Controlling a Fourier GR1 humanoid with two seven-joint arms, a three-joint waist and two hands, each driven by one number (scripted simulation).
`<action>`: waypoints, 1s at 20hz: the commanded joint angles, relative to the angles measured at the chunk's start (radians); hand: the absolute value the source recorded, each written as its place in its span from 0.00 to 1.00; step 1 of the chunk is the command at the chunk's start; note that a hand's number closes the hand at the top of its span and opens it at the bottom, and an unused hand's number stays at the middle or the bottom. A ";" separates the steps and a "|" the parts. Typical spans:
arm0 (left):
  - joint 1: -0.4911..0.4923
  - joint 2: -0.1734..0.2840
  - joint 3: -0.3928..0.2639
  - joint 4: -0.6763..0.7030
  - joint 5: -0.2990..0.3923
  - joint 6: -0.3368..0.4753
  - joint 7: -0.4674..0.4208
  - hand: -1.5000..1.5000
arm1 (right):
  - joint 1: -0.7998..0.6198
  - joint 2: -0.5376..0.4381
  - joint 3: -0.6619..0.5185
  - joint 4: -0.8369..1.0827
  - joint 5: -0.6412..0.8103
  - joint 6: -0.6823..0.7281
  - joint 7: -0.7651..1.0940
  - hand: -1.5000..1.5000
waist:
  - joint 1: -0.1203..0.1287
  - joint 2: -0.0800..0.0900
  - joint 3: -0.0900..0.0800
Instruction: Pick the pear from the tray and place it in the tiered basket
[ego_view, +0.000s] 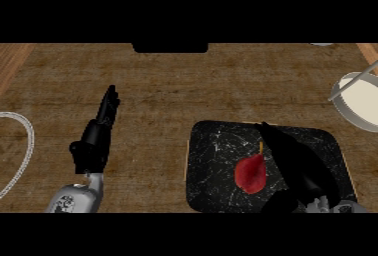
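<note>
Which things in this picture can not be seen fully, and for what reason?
- Tiered basket: cut by the head view's right edge.
- White wire loop: cut by the left edge.
- Tray: partly hidden under the right hand.
- Pear: whether the right hand touches it is unclear.

You are looking at a scene where nothing is showing any readable text: no words, labels, brand marks, numbers or signs are appearing on the counter (184, 85), the tray (210, 150) or anything else in view.
</note>
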 joint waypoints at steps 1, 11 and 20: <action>-0.047 0.018 0.066 0.078 0.026 -0.044 -0.050 0.50 | -0.002 0.093 0.023 0.088 0.085 -0.006 0.005 0.00 | 0.000 0.001 0.000; -0.010 0.001 0.076 0.019 -0.003 -0.080 -0.008 0.50 | 0.058 0.177 -0.050 0.110 0.167 0.055 -0.086 0.00 | -0.001 0.000 0.000; 0.022 0.009 0.096 -0.018 -0.003 -0.106 -0.026 0.50 | 0.129 0.191 -0.073 0.144 0.310 -0.087 -0.215 1.00 | -0.001 0.000 0.000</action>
